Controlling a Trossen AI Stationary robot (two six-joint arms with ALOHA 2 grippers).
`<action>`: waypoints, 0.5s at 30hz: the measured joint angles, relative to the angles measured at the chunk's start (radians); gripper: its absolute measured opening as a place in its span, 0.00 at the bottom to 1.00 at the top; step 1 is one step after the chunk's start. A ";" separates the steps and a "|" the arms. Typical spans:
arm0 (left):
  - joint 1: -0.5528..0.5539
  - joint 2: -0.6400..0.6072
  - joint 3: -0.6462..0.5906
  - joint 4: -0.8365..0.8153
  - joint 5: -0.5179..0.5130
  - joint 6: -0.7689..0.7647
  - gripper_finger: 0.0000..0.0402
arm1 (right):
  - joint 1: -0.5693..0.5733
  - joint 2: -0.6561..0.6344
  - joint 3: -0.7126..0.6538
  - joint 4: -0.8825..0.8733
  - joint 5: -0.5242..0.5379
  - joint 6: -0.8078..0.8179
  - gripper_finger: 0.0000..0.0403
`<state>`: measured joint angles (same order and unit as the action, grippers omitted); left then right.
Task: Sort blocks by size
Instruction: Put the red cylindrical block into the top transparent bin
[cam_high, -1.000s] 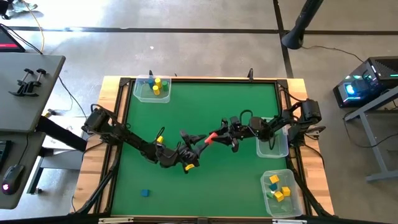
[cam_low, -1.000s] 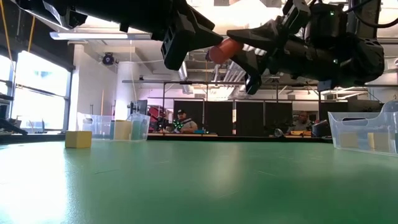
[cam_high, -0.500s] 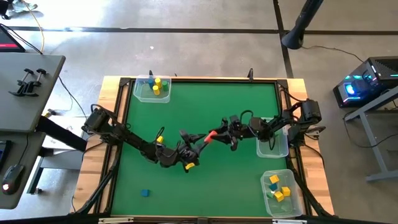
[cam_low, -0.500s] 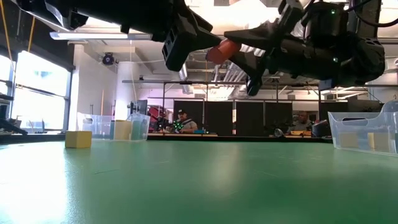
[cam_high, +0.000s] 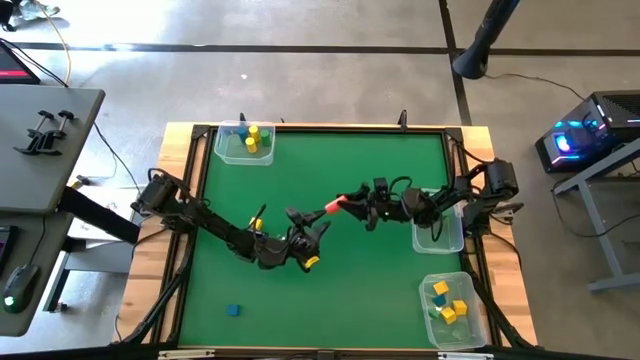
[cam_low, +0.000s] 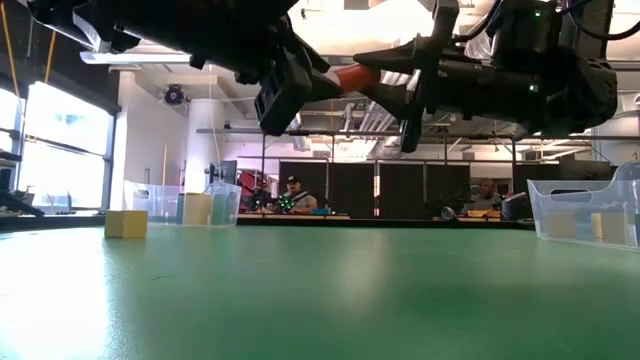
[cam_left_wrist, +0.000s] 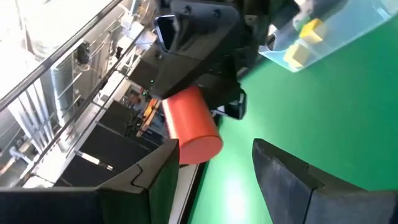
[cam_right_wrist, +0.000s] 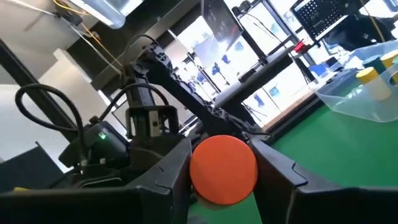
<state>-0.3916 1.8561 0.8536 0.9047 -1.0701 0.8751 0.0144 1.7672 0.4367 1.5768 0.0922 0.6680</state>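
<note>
Above the green table's (cam_high: 330, 160) middle, the right gripper (cam_high: 340, 206) clamps a red-orange short solid cylinder (cam_high: 332, 207): probably light, rigid, smooth; best pinched across its round sides. The left gripper (cam_high: 318, 228) waits open just beside it.

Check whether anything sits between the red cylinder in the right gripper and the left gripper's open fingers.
Nothing visible does. The right gripper holds the red cylinder above the mat, and the left gripper faces it, fingers open, with only clear air between.

Red cylinder (cam_high: 333, 207) held aloft, blue cube (cam_high: 233, 310) on mat
</note>
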 joint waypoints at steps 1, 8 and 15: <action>0.002 0.000 0.000 0.004 -0.002 -0.007 0.47 | 0.004 0.000 0.004 0.000 0.001 0.003 0.31; 0.005 -0.003 0.001 0.065 -0.014 0.003 0.46 | 0.014 0.002 0.041 -0.006 -0.039 -0.005 0.31; 0.010 -0.002 0.006 0.091 -0.017 0.025 0.43 | 0.020 0.002 0.043 -0.007 -0.062 -0.014 0.31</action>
<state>-0.3818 1.8538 0.8600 0.9953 -1.0867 0.8999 0.0346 1.7691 0.4797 1.5696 0.0297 0.6544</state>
